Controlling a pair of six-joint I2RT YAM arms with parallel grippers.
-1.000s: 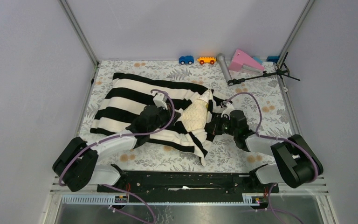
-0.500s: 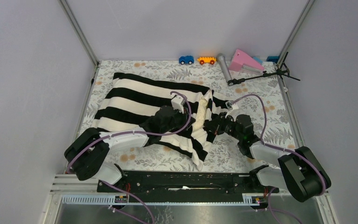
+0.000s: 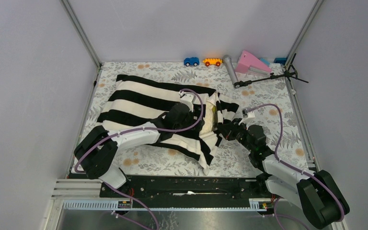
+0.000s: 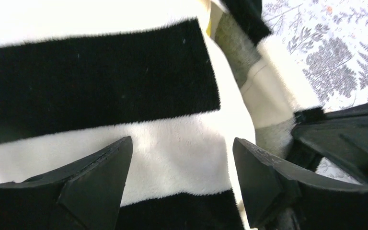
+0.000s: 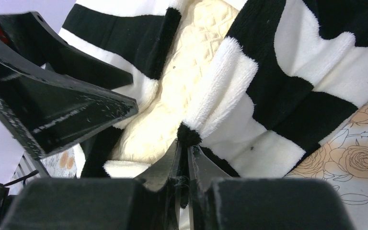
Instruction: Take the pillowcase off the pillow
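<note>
The black-and-white striped pillowcase (image 3: 143, 103) lies across the floral cloth, still round the cream pillow (image 3: 211, 114), of which only a narrow strip shows at the right-hand opening. My left gripper (image 3: 192, 111) hovers open over a white stripe (image 4: 172, 158) near that opening, with nothing between its fingers (image 4: 100, 177). My right gripper (image 5: 186, 140) is shut on the black hem of the pillowcase (image 5: 268, 96), just in front of the dimpled pillow (image 5: 182, 81). In the top view the right gripper (image 3: 223, 128) sits at the case's right edge.
Along the back edge stand a blue toy car (image 3: 191, 61), an orange toy car (image 3: 212, 61), a grey cylinder (image 3: 229, 68), a pink wedge (image 3: 251, 62) and a black tripod (image 3: 268, 76). The floral tablecloth (image 3: 249, 158) shows to the front right.
My left gripper has opened, let go of the pillowcase and moved right toward the opening. Less of the pillow shows now. The right arm has swung outward, its grip on the hem kept.
</note>
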